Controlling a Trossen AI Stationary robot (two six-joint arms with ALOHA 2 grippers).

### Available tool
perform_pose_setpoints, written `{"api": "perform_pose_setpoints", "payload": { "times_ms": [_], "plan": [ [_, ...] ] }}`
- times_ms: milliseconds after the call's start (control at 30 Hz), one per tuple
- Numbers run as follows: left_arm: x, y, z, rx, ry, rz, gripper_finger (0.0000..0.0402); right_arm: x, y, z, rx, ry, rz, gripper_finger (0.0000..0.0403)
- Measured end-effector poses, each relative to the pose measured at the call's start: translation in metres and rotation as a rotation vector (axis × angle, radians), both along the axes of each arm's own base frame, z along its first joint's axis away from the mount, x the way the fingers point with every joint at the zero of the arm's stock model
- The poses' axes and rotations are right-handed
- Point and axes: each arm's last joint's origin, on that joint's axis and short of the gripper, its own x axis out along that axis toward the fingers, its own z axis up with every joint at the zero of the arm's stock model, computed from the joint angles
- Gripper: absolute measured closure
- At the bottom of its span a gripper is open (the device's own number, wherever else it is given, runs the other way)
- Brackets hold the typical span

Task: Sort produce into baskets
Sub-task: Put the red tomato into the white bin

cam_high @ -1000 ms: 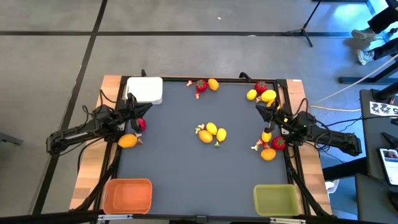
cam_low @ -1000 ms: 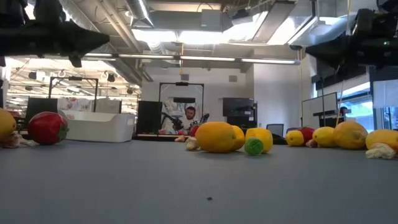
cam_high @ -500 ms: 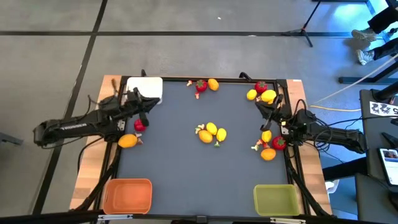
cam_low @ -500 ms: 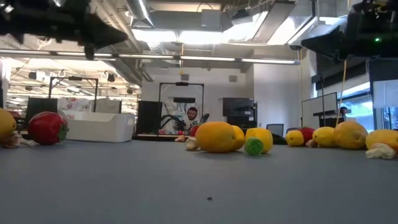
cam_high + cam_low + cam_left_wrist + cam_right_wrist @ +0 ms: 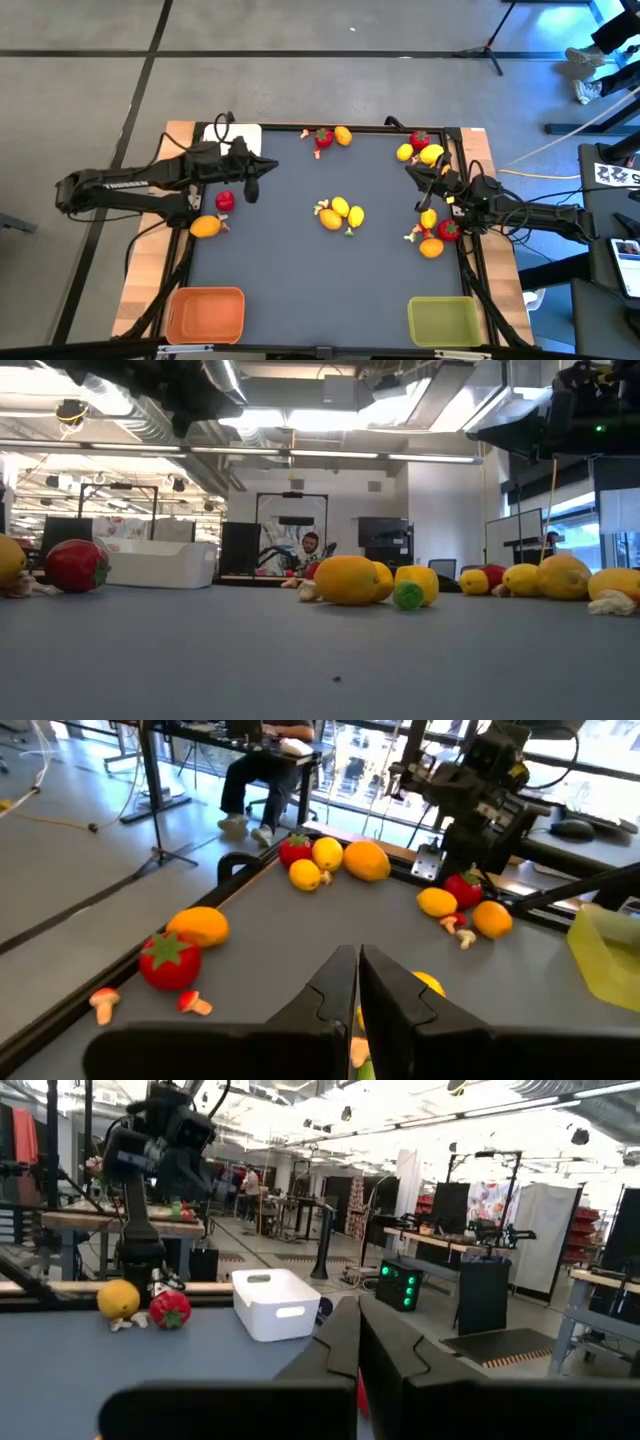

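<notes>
Produce sits scattered on the dark mat (image 5: 300, 260): lemon cluster (image 5: 342, 212) mid-table w/ small pale bits beside it, strawberry (image 5: 322, 138) + orange citrus (image 5: 343, 135) at the far edge, lemons + strawberry (image 5: 421, 147) in the far right corner, another lemon/strawberry/orange group (image 5: 436, 236) at the right edge, one strawberry (image 5: 224, 200) and an orange fruit (image 5: 205, 227) on the left. White basket (image 5: 221, 133) far left corner, partly under the left arm; orange basket (image 5: 205, 312) near left, olive-green basket (image 5: 442, 320) near right, both w/o fruit. Left gripper (image 5: 254, 181) clenched, nothing held, above the mat near the left strawberry; right gripper (image 5: 418, 174) also clenched, nothing held, by the right-edge fruit. White lettering on the left arm, too small to read. Wooden table edge (image 5: 137, 290) round the mat; grey floor, workshop w/ a seated person (image 5: 309, 548) beyond.
</notes>
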Motion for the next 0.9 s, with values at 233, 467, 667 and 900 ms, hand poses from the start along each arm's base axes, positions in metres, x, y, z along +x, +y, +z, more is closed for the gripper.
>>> {"api": "perform_pose_setpoints", "payload": {
  "times_ms": [233,467,667,900],
  "plan": [
    [0.001,0.003,-0.002,-0.053,-0.011,0.057,0.0378,-0.001,0.0,0.004,-0.007,-0.033,0.0,0.0397],
    [0.002,0.002,0.003,-0.121,0.009,0.065,0.0274,-0.001,0.0,0.004,-0.001,-0.036,0.002,0.0397],
    [0.012,0.002,0.025,-0.113,0.0,0.043,0.0178,-0.001,0.0,0.004,-0.002,-0.037,0.011,0.0397],
    [0.026,-0.004,0.038,-0.097,0.136,-0.006,0.0145,0.0,0.0,0.002,0.0,-0.018,0.011,0.0397]
  ]
}}
